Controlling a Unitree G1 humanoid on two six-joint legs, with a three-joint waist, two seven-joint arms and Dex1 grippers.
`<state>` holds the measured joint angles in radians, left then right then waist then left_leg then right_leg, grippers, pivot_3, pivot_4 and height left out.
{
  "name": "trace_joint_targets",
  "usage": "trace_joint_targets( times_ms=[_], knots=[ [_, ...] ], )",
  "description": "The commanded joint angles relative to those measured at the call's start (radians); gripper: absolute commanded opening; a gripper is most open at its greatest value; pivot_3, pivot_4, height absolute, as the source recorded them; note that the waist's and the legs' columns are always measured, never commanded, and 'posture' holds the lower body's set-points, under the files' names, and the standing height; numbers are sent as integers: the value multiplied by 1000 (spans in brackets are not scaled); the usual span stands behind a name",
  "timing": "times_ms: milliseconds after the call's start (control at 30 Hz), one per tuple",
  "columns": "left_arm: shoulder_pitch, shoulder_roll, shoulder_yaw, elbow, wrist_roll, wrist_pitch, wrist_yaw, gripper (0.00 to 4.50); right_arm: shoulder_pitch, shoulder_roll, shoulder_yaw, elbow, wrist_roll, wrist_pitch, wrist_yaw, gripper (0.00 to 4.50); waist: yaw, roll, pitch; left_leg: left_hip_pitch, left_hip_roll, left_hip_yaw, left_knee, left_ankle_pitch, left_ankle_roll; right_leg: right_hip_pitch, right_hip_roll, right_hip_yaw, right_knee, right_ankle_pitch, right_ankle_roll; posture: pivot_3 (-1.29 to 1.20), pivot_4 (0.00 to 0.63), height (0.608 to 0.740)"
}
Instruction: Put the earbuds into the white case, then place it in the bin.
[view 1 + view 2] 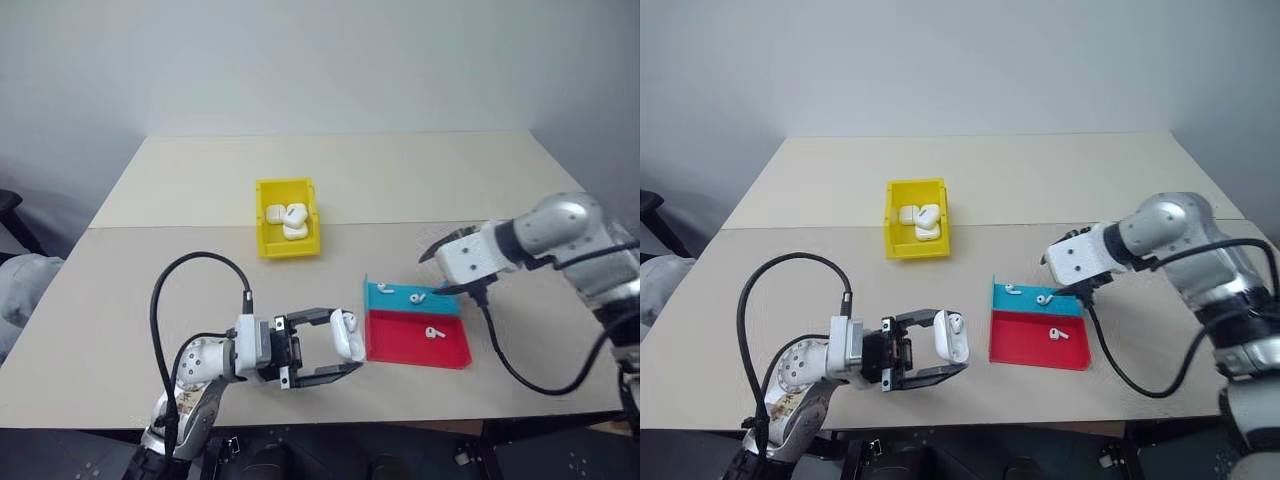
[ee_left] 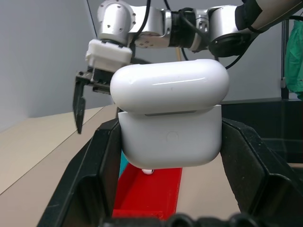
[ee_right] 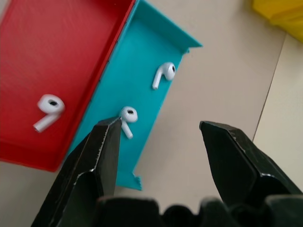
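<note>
The left gripper (image 1: 945, 350) pinches the white case (image 1: 951, 336) lid-up, apparently ready for filling, while the right gripper (image 3: 156, 142), jaws spread, hovers just above the earbuds (image 3: 163, 74) in the tray's (image 1: 412, 340) blue half.

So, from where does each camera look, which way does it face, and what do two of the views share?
Left and right eye views: on the head, facing forward and down over the table; both arms show, the left pincer shut on the white case.
Left wrist view: along the left pincer's fingers, past the held case toward the right pincer.
Right wrist view: down between the open right pincer's fingers onto the blue-and-red tray with three earbuds.
Shared: both wrist views show the tray.
</note>
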<state>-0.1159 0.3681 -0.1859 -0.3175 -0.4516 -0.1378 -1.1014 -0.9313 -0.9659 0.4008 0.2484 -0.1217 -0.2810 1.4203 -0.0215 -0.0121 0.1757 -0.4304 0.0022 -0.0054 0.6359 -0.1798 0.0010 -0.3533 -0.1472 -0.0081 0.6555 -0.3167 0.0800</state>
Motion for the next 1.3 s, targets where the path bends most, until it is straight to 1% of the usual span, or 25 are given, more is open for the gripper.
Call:
trace_joint_targets(
  times_ms=[33,233,400,533,867,1000,1167,1300],
  knots=[
    [1,-3,2,-35,11,-34,23,2806,-79,40,32,89,-36,-148,58,3134,2,0,0,0,0,0,0,0,0,0,0,0,0,0,0,0,150,740],
    [-5,-1,8,-44,20,-37,54,2806,-164,107,112,284,-125,-367,95,3134,7,0,0,0,0,0,0,0,0,0,0,0,0,0,0,0,150,740],
    [8,3,1,-56,23,-39,65,2806,-208,154,144,403,-161,-454,95,3134,6,0,0,0,0,0,0,0,0,0,0,-1,0,0,0,0,150,740],
    [9,4,-2,-60,26,-38,72,2806,-223,189,157,455,-180,-472,104,3134,4,0,0,1,0,0,0,0,-1,0,0,0,0,0,0,0,150,740],
    [7,12,3,-60,33,-35,87,2806,-266,259,186,598,-267,-526,64,3134,4,0,0,1,0,0,-1,1,-1,0,0,0,1,0,0,0,150,740],
    [14,23,7,-65,32,-36,90,2806,-288,272,197,647,-304,-552,47,3134,3,0,0,1,0,0,-1,1,-2,0,0,0,1,0,0,0,150,740],
    [22,29,4,-67,36,-40,97,2806,-296,285,200,677,-301,-568,57,3134,3,0,0,1,0,0,-1,1,-2,0,0,0,1,0,0,0,150,740],
    [20,31,3,-64,44,-47,96,2806,-300,284,208,693,-324,-594,36,3134,3,0,0,1,0,0,-1,1,-2,0,0,0,1,0,0,0,150,740]
  ],
)
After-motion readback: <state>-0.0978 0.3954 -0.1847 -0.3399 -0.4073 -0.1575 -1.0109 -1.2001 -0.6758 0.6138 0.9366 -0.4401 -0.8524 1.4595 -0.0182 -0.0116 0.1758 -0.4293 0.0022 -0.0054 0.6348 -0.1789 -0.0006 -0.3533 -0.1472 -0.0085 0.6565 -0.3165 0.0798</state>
